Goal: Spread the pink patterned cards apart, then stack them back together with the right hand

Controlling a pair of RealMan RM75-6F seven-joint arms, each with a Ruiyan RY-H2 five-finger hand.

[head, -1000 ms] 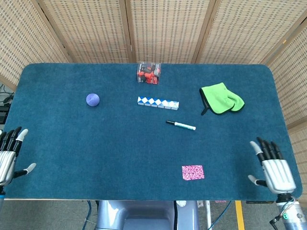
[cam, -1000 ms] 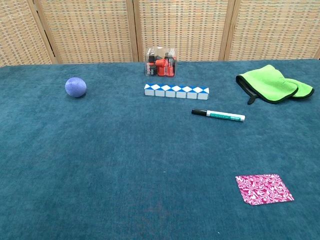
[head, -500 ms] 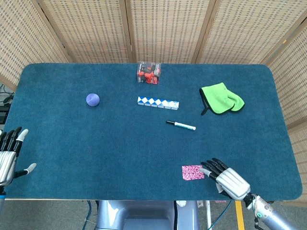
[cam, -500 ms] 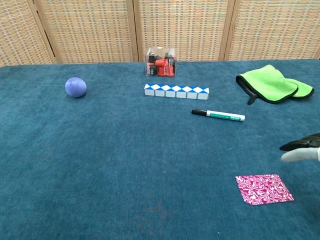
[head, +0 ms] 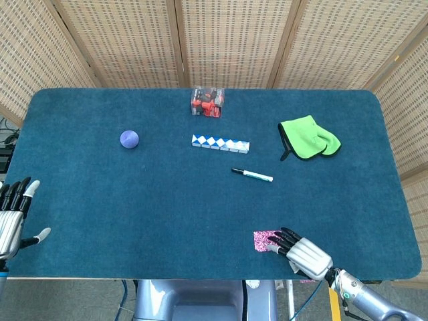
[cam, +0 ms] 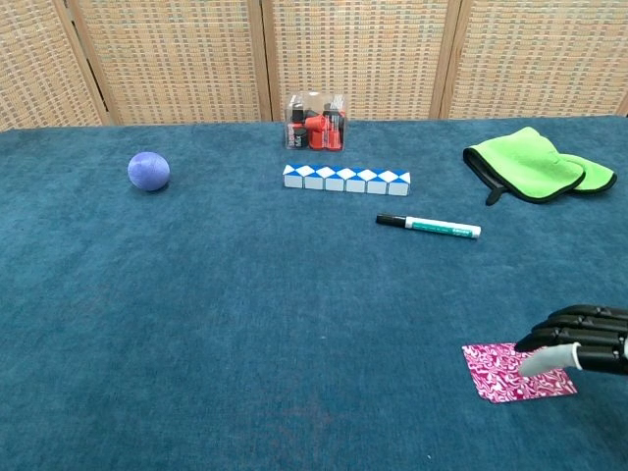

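Lying flat near the table's (head: 80, 200) front edge, the pink patterned cards (head: 263, 239) look thin, light and slippery (a pile, judging by the task). The right hand (head: 299, 249) reaches over their right part, fingers spread, holding nothing; pressing from above and sliding seems best. The left hand (head: 12, 215) rests open, far off. A marker (head: 252, 175) lies well behind, nothing obstructing.

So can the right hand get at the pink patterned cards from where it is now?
Probably yes: the right hand is already over the right edge of the pink patterned cards, fingers spread, with only bare blue table cloth around them.
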